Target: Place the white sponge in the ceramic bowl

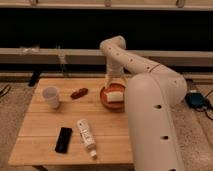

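The white sponge (115, 96) is lying inside the orange-red bowl (104, 98), right of the frame's centre on the wooden table (45, 130). The gripper (113, 80) is hanging just above the bowl's far rim. To the left, a small reddish item (78, 93) and a white cup (51, 96) are sitting. Toward the lower left, a white tube (86, 137) and a black slab (63, 139) are lying side by side.
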You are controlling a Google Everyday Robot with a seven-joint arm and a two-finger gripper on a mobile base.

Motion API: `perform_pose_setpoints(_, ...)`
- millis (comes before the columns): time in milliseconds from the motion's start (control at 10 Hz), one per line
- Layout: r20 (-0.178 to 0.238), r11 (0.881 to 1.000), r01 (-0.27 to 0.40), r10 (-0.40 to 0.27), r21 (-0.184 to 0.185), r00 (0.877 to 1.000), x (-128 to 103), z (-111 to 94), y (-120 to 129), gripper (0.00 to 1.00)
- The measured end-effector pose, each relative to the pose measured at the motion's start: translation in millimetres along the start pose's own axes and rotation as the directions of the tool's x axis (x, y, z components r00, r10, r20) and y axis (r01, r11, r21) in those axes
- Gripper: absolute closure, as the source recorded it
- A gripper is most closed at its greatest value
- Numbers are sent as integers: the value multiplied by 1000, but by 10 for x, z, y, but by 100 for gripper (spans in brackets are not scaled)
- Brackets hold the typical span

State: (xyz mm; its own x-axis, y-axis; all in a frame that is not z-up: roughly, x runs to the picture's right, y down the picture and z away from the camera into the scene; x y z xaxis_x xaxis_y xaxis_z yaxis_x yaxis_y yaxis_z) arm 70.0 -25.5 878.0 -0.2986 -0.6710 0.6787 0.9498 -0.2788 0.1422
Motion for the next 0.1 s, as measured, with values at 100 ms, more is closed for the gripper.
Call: perform_pose_setpoints(100,0,1000,0,0,1,1000,-2,0,2,20)
